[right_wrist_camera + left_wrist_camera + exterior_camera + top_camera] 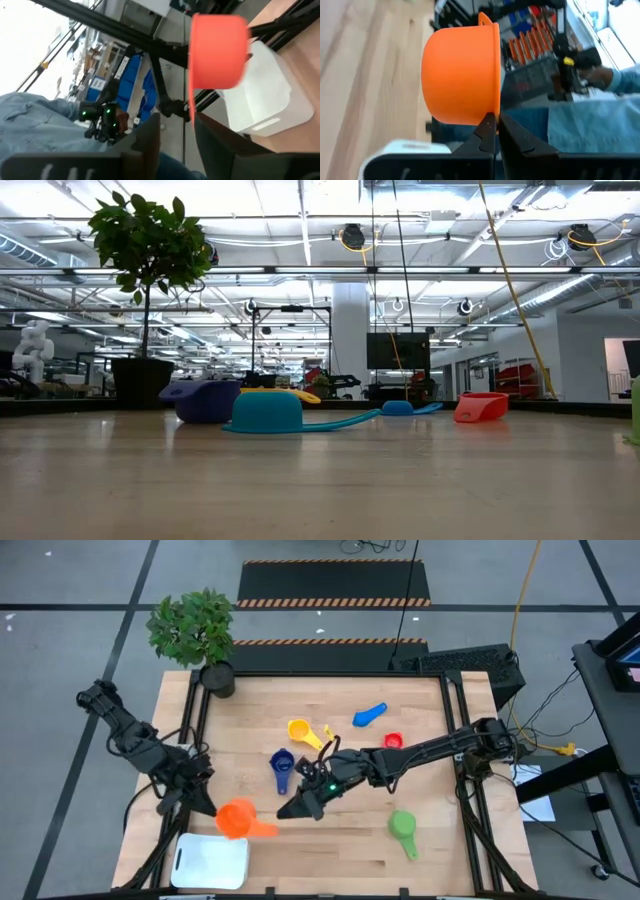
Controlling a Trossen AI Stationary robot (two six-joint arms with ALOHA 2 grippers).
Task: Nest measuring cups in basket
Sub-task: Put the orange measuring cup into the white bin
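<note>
Just beside the white basket (212, 862), the orange cup (236, 817) hangs pinched by its rim in the left pincer (208, 802), while the right pincer (297, 807), fingers parted, likely lets go after handing over.

no text, label or number can be read anywhere.

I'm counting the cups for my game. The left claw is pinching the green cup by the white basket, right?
Not quite. The left claw is pinching the orange cup, not the green one; the left wrist view shows its fingers shut on the cup's rim. The green cup lies alone on the table, over by the right arm. The rest is right: the orange cup is by the white basket.
</note>
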